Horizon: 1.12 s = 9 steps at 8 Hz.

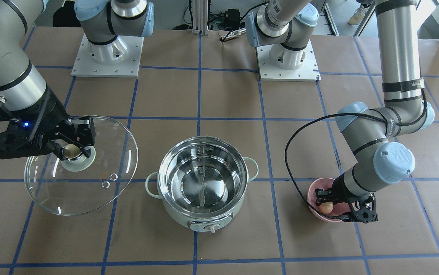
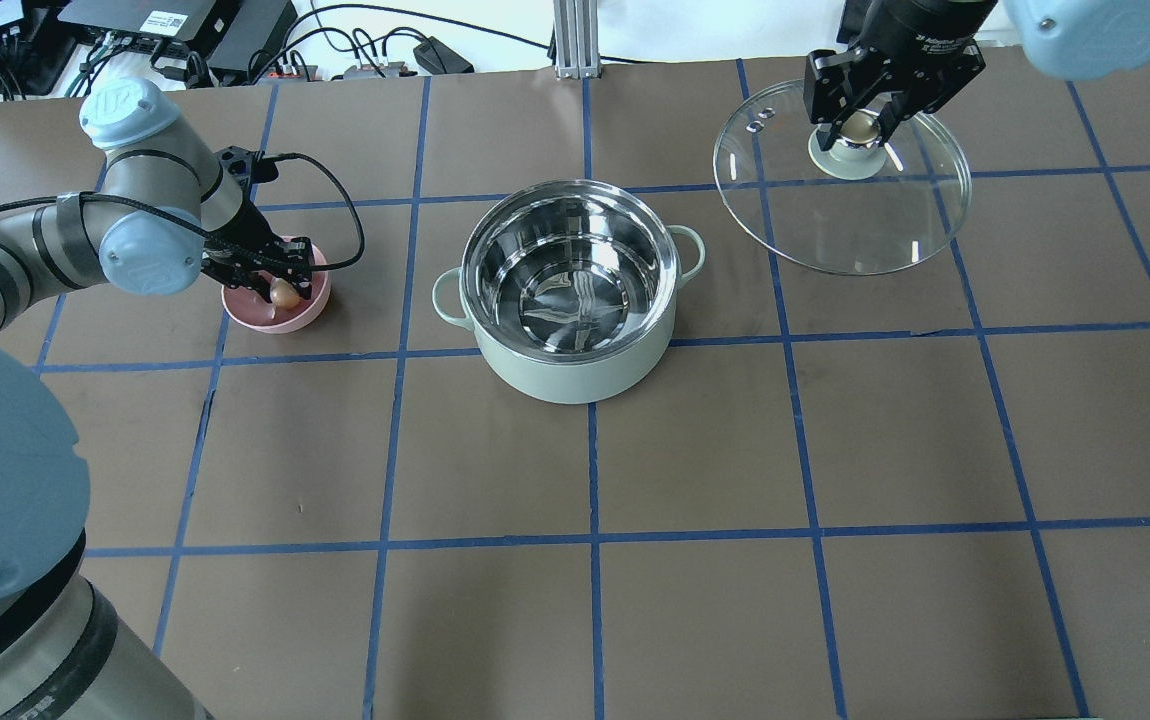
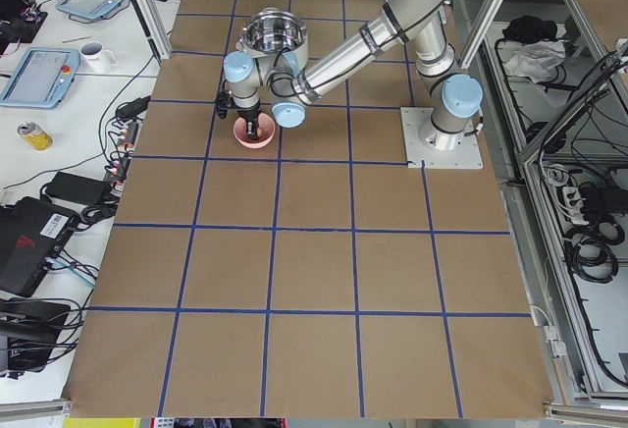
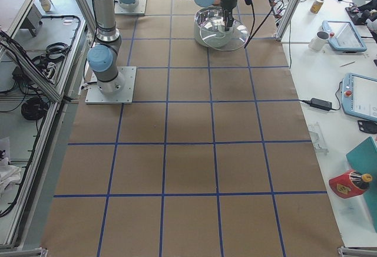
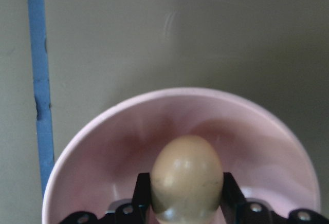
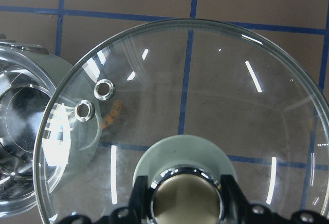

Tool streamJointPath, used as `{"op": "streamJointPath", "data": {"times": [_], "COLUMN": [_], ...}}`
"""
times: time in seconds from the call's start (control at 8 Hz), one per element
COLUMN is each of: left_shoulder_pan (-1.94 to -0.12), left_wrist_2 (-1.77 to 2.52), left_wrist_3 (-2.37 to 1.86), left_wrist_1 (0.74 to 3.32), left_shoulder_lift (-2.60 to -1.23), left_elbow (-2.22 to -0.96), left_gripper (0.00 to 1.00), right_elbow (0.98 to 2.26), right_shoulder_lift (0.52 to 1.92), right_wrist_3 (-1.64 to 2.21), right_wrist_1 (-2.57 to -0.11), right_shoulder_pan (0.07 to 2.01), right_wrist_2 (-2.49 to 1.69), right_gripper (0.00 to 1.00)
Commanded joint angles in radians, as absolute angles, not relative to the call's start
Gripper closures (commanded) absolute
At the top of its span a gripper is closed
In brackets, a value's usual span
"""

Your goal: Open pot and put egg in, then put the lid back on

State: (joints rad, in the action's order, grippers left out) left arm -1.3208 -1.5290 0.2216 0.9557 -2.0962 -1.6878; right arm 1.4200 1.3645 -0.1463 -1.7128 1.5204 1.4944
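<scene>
The mint-green pot (image 2: pixel 575 290) stands open in the middle of the table, its steel inside empty (image 1: pixel 203 180). My right gripper (image 2: pixel 860 125) is shut on the beige knob of the glass lid (image 2: pixel 840 215) and holds the lid in the air beside the pot, also in the front view (image 1: pixel 81 165) and the right wrist view (image 6: pixel 205 111). My left gripper (image 2: pixel 280 290) is down in a pink bowl (image 2: pixel 275 305), shut on the light-brown egg (image 5: pixel 186 175), which also shows in the front view (image 1: pixel 326 207).
The brown table has a blue tape grid. The two arm bases (image 1: pixel 107 53) stand at the robot's side. Side benches hold teach pendants, mugs and cables (image 3: pixel 59 65).
</scene>
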Motion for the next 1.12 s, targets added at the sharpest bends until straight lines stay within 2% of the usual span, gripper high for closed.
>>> {"op": "streamJointPath", "data": {"times": [0.0,0.25,0.62,1.0], "left_shoulder_pan": [-1.321,-1.321,-1.339,-1.556], "left_wrist_2": [-1.545,-1.543,-1.568,-1.607], "left_wrist_3": [0.219,0.203,0.181,-0.002], "left_wrist_1": [0.956,0.954,0.995,1.262], "left_shoulder_lift": [-2.074,-2.048,-1.935,-1.856], "left_elbow": [-1.687,-1.686,-1.675,-1.556], "left_gripper": [0.91,0.94,0.93,0.93], "right_elbow": [1.425,1.425,1.427,1.427], "right_shoulder_lift": [1.364,1.365,1.368,1.368], "right_wrist_3": [-0.147,-0.277,-0.273,-0.154], "right_wrist_1": [-1.723,-1.736,-1.735,-1.730], "right_shoulder_pan": [1.506,1.506,1.505,1.505], "right_wrist_2": [1.486,1.514,1.519,1.506], "right_gripper": [1.00,1.00,1.00,1.00]}}
